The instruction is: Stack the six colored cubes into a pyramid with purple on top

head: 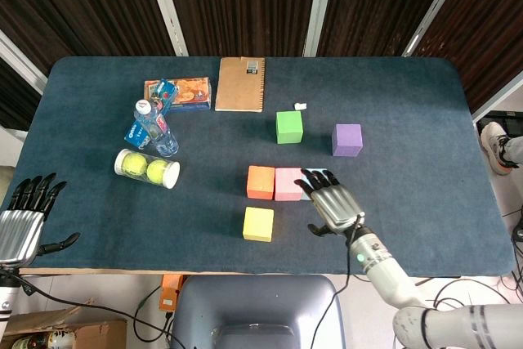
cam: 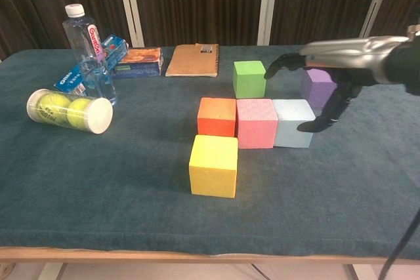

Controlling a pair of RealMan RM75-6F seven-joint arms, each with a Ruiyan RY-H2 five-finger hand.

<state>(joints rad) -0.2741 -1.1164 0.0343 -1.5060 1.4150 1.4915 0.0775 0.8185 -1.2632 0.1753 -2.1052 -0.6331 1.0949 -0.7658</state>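
Six cubes on the table [head: 409, 104], none stacked.
Orange [head: 261, 182], pink [head: 287, 184], blue [cam: 294, 122] in a row under the right hand's [head: 333, 204] spread, empty fingers [cam: 281, 65]; purple [head: 347, 140], green [head: 289, 127] beyond, yellow [head: 258, 224] nearer; left hand [head: 22, 222] spread, well apart.

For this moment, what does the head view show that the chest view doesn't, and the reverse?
Only the head view shows the left hand, open over the table's near-left corner, and a small white scrap by the green cube. Only the chest view shows most of the light blue cube, with the right hand raised above it. Both show all six cubes, the bottle and the notebook.
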